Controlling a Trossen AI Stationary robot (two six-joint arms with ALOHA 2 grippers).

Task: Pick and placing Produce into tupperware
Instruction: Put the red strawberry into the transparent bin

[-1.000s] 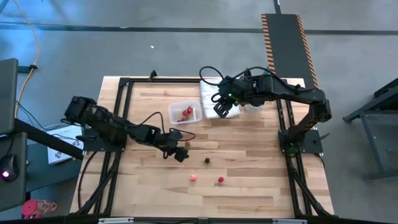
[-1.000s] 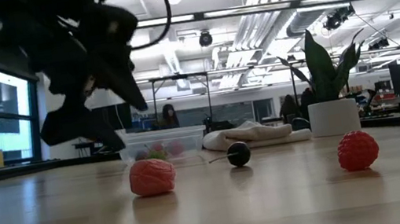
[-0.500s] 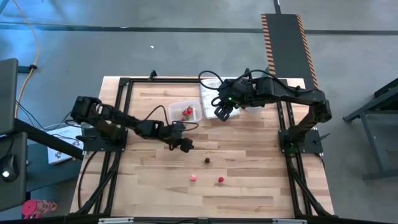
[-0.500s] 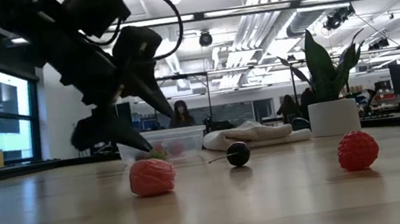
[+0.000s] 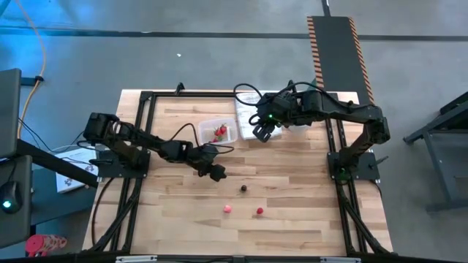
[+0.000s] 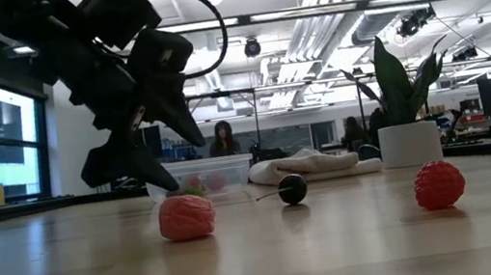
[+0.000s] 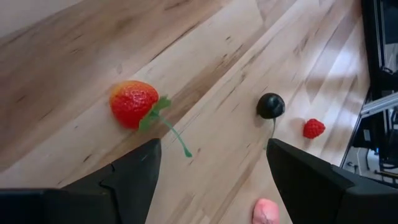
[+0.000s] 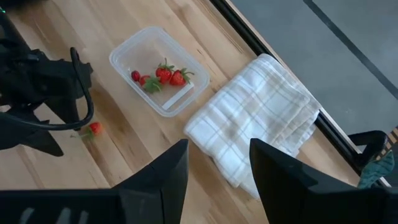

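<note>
A red strawberry with a green stem [image 7: 134,102] lies on the wood table just ahead of my left gripper [image 7: 212,149], which is open and empty, low over the table [image 5: 217,173]. The strawberry also shows in the right wrist view [image 8: 94,129]. A black berry [image 5: 243,188], a pink piece [image 5: 228,208] and a red raspberry [image 5: 259,211] lie nearer the front. The clear tub [image 5: 218,132] holds several red strawberries [image 8: 168,74]. My right gripper [image 5: 261,131] is open and empty, raised beside the tub over the towel's edge.
A folded white towel [image 5: 252,117] lies right of the tub. A white pot with a green plant [image 6: 408,133] stands right of the towel, mostly under my right arm. A black frame [image 5: 146,95] runs round the table. People show far off in the room.
My left gripper has gone toward the table's far edge and a little right, toward the strawberry, then held almost still. The fruit pieces and the tub have stayed where they were.
</note>
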